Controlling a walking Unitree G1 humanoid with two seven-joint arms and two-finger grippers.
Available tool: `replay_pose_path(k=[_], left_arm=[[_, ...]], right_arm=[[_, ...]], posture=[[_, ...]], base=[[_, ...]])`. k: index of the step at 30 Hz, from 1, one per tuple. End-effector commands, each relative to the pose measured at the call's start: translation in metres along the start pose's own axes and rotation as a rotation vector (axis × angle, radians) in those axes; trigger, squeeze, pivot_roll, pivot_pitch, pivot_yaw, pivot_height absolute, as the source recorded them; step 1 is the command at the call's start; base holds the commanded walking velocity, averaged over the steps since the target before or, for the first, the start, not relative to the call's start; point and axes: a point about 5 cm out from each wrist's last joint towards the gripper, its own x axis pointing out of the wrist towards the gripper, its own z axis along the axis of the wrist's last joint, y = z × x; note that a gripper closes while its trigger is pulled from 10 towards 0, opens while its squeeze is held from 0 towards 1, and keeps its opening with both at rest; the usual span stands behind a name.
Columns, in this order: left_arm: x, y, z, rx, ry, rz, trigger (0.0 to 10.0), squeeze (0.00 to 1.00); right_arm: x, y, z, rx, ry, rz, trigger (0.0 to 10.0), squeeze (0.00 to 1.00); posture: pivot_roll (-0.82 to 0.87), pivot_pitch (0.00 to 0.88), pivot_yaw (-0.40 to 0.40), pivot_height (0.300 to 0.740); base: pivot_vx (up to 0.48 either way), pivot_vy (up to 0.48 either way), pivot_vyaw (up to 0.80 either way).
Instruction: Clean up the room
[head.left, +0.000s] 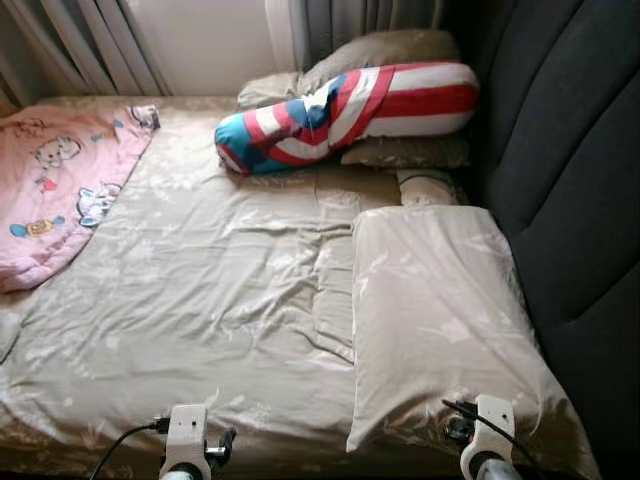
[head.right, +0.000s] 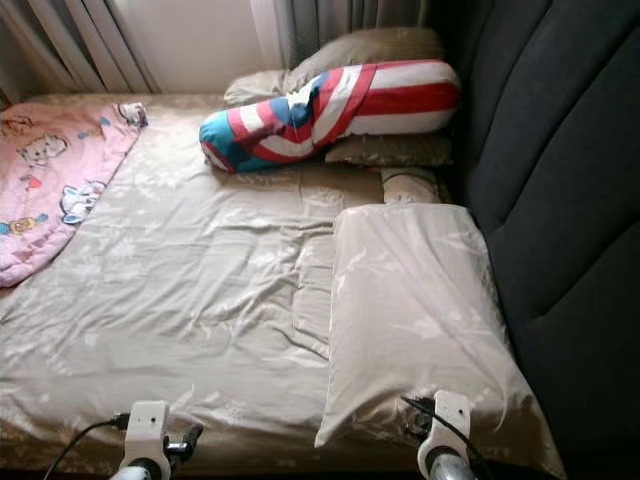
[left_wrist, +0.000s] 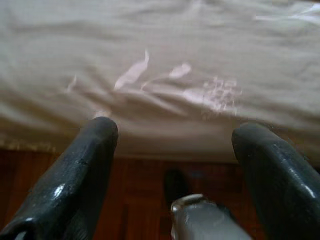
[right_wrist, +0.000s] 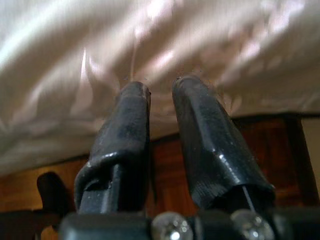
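While both wrists sit low at bed's near edge, left gripper spread wide before beige sheet; right gripper nearly pressed together, tips at pillow, pinch unclear. Striped bolster near headboard; pink blanket at far left corner.

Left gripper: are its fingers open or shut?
Open. The left gripper shows a wide gap between its black fingers, with the beige bed sheet behind.
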Motion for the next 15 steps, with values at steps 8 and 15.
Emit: replay_pose_path(k=[8,15], left_arm=[[-0.0002,-0.0083,-0.0092,-0.004,0.054,0.005,10.0,0.0],[-0.0006,-0.0085,-0.0104,-0.003,0.058,0.015,10.0,0.0]], right_arm=[[-0.0011,-0.0007,-0.0045,0.013,0.014,0.001,10.0,1.0],[-0.0024,-0.0072,-0.0077,0.003,0.032,-0.02,10.0,1.0]], posture=[[-0.06,0.084,0.009,0.74],[-0.07,0.07,0.0,0.74]], base=[[0.0,0.0,0.0],[0.0,0.0,0.0]])
